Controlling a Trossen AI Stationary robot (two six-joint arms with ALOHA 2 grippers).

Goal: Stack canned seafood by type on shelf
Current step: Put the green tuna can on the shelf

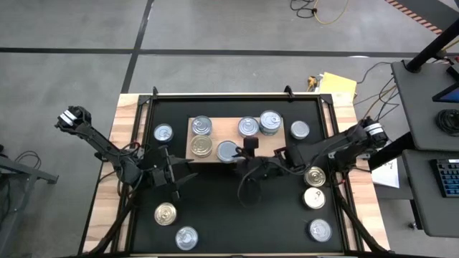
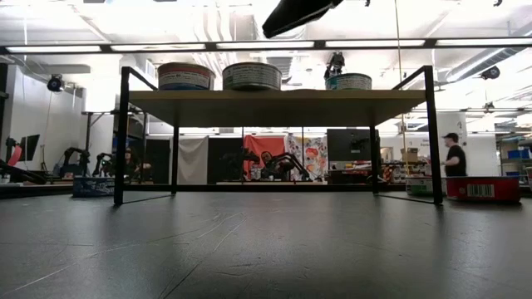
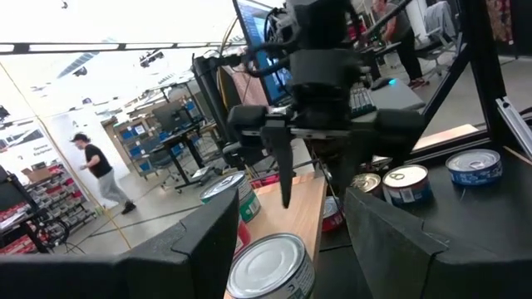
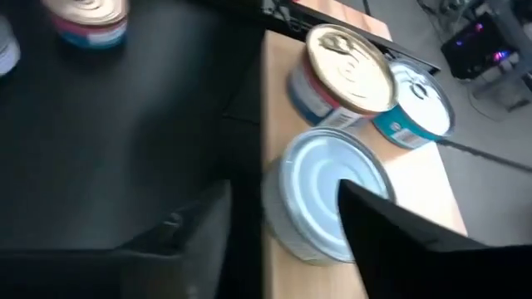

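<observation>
Closest to me, well in front of the shelf [image 1: 215, 159], loose tins stand on the black mat [image 1: 229, 208]: a gold-lidded tin [image 1: 166, 213] and a silver tin [image 1: 186, 237] off the shelf's left front, and a column of three [image 1: 313, 198] off its right front. Every one stands upright, lid up, its short axis vertical.

Nearer the shelf, the left gripper [image 1: 179, 175] hangs just off the shelf's front left corner, fingers [image 3: 199, 241] spread with nothing between them, aimed along the board. The right gripper [image 1: 240, 154] is at the shelf's front edge, over a plain silver tin [image 4: 324, 178] that sits on that edge near the middle. Whether it grips that tin I cannot tell.

The shelf itself is a light-wood board raised on thin black legs, its long axis running across the table from one arm's side to the other.

To the left of the edge tin, still on the shelf, is a gold-topped tin [image 1: 201, 146], and behind it at the rear left a silver one [image 1: 201, 126]. Toward the rear right are another silver tin [image 1: 248, 127] and a blue-sided stack [image 1: 270, 122]. All are upright with lids facing up.

Level with the shelf's rear half, on the mat, one tin [image 1: 163, 132] stands beside its left end and one [image 1: 299, 130] beside its right end.
</observation>
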